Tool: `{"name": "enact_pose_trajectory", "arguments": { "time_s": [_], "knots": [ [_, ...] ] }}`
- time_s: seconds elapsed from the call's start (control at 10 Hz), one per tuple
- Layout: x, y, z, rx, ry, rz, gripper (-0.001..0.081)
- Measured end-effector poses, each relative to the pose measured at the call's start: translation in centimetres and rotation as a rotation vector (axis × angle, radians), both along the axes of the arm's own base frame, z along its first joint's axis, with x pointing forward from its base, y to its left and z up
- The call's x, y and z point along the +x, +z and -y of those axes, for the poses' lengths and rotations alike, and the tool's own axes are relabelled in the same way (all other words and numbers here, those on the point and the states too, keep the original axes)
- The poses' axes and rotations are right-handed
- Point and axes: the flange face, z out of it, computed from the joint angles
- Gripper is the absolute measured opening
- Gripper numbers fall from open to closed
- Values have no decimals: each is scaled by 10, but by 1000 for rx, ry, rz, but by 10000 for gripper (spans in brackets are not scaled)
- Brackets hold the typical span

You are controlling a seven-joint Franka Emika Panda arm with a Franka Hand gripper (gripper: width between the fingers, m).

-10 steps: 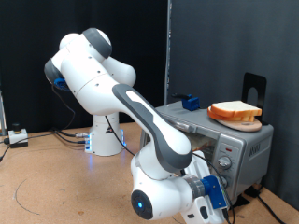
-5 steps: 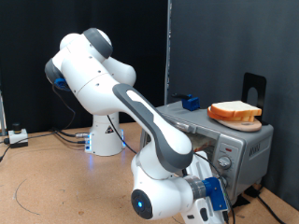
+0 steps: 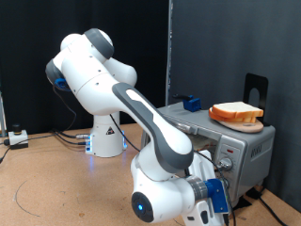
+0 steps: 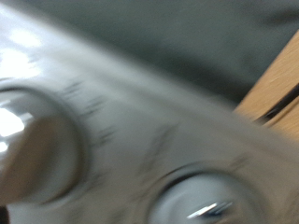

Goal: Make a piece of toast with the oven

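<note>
The silver-grey oven [image 3: 249, 143] stands at the exterior view's right. My gripper [image 3: 222, 170] is at its knob panel, right by a round knob [image 3: 225, 164]; its fingers do not show clearly. The wrist view is blurred and shows the panel from very close, with one round knob [image 4: 37, 149] and part of another [image 4: 210, 201], and no fingertips. A thick pile of bread slices [image 3: 236, 114] lies on the oven's top. The single piece of toast is not in view. My arm hides most of the oven's glass door.
A small blue object [image 3: 193, 102] sits on the oven's top to the left of the pile. A black stand [image 3: 256, 89] rises at the far right. Cables [image 3: 38, 137] lie on the wooden table [image 3: 56, 188] by the robot base [image 3: 105, 141].
</note>
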Motion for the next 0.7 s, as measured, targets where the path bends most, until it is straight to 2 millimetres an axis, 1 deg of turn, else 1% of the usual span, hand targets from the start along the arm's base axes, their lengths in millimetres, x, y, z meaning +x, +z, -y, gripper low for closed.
{"name": "enact_pose_trajectory", "arguments": {
  "time_s": [0.1,0.2,0.4,0.7],
  "knots": [
    [-6,7,10,26,43,-84,783],
    [-11,12,23,33,67,-133,802],
    [-11,25,51,-19,72,-123,809],
    [-2,52,91,-105,22,-84,809]
  ]
}}
